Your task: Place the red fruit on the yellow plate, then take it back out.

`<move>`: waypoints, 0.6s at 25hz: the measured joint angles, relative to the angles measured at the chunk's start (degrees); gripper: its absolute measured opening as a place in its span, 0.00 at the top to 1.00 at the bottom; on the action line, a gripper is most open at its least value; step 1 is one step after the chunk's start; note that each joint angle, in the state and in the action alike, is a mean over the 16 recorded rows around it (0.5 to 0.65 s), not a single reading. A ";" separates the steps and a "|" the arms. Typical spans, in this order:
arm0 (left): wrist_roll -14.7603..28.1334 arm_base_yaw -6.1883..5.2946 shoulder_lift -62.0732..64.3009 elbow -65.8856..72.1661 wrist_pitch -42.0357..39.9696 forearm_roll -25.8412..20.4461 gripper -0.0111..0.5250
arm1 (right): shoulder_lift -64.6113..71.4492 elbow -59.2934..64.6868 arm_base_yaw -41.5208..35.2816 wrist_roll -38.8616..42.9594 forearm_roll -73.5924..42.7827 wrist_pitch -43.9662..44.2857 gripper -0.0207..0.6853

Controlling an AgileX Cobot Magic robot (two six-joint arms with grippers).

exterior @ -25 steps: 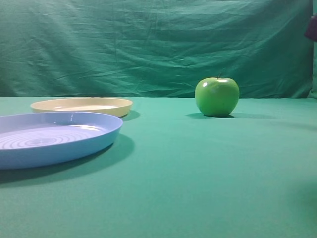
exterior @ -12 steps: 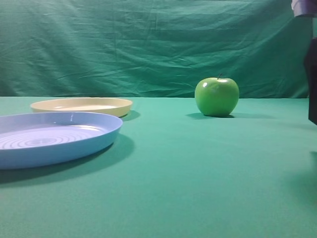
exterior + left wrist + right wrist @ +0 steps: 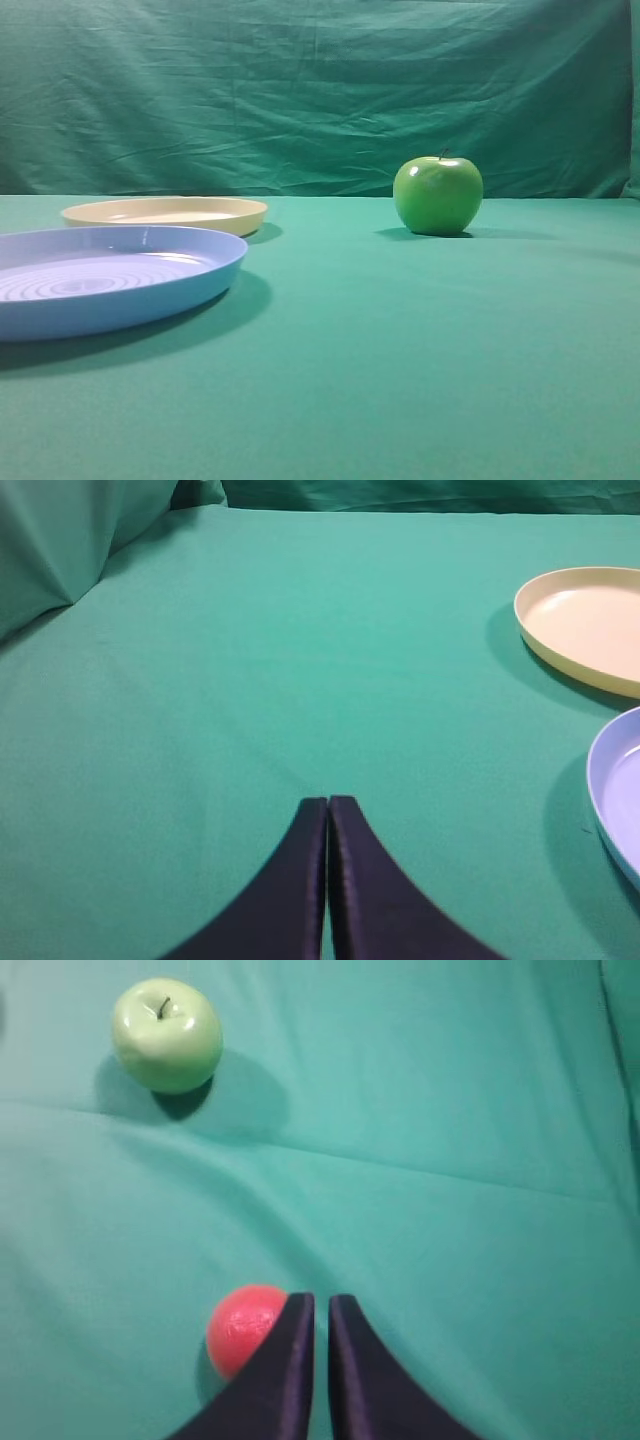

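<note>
Red against green cloth, the red fruit (image 3: 244, 1328) lies on the counter (image 3: 450, 1210) just left of the right gripper (image 3: 320, 1305) in the right wrist view, partly tucked behind the left jaw tip. Those jaws stand nearly closed, a thin sliver of cloth showing between them, and they hold nothing. The fruit is not between the jaws but beside them, so the coming grasp turns on that sideways offset: the jaws would likely need to spread and shift toward the fruit before they can straddle it. Being round, the fruit offers no long axis to line up with.

Taking the fruit as landmark, the green apple (image 3: 167, 1033) sits well beyond it and a little further left, far enough apart that it should not get in the way. The fruit does not appear in the exterior high view.

The left gripper (image 3: 328, 805) has its jaws pressed together, empty, over bare cloth. The yellow plate (image 3: 590, 625) lies ahead and right of it, bare, with the blue plate (image 3: 615, 780) nearer. Only the right wrist camera shows the fruit, so the right arm is judged the nearer one for the pickup; placing has not yet happened.
</note>
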 joint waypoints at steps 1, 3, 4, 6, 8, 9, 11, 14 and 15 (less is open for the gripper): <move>0.00 0.00 0.00 0.00 0.00 0.00 0.98 | -2.11 -0.01 0.00 -0.05 0.09 0.67 0.91; 0.00 0.00 0.00 0.00 0.00 0.00 0.98 | -6.19 0.02 0.00 -0.27 0.38 1.81 0.95; 0.00 0.00 0.00 0.00 0.00 0.00 0.98 | -8.15 0.08 0.00 -0.47 0.63 2.28 0.96; 0.00 0.00 0.00 0.00 0.00 0.00 0.98 | -11.95 0.31 0.00 -1.16 1.40 2.99 0.97; 0.00 0.00 0.00 0.00 0.00 0.00 0.98 | -15.48 0.68 0.00 -2.13 2.62 3.54 0.97; 0.00 0.00 0.00 0.00 0.00 0.00 0.98 | -17.18 0.90 0.00 -2.66 3.34 3.80 0.97; 0.00 0.00 0.00 0.00 0.00 0.00 0.98 | -20.35 1.37 0.00 -3.77 4.93 4.44 0.97; 0.00 0.00 0.00 0.00 0.00 0.00 0.98 | -24.52 2.21 0.00 -5.42 7.47 5.39 0.97; 0.00 0.00 0.00 0.00 0.00 0.00 0.98 | -25.72 2.56 0.00 -5.95 8.32 5.62 0.97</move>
